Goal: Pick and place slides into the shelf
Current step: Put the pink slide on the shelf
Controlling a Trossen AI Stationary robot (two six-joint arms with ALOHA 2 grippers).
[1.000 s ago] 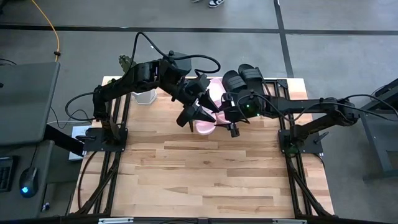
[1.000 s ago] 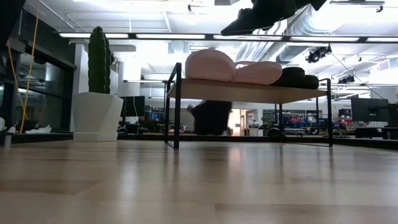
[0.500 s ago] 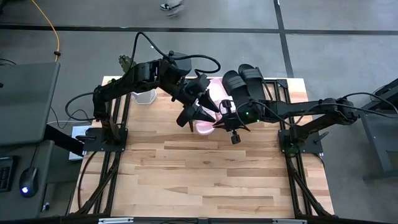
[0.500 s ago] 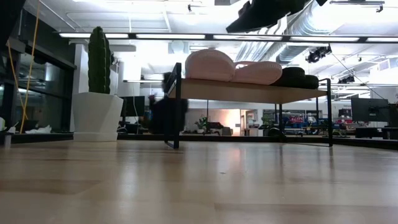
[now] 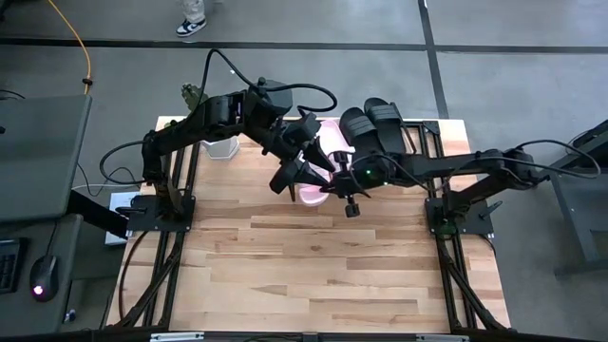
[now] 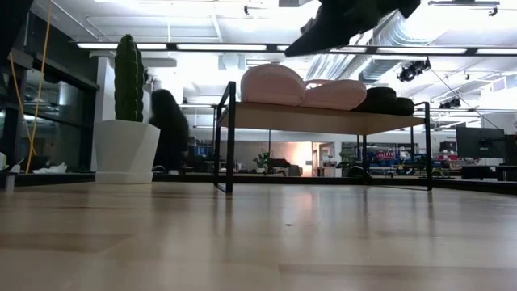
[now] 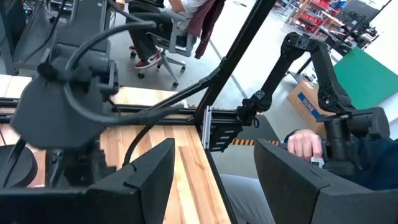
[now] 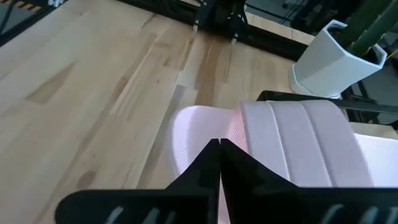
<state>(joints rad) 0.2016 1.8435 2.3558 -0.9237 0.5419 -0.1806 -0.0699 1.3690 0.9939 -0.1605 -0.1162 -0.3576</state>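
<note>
The right gripper had just snapped closed, empty, above the pink slides. All four slides (black pair included) sat on the shelf at upper centre, so placing looked finished. The left gripper hung open beside it.

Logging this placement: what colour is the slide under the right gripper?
Pale pink slide, clearest in the right wrist view.
</note>
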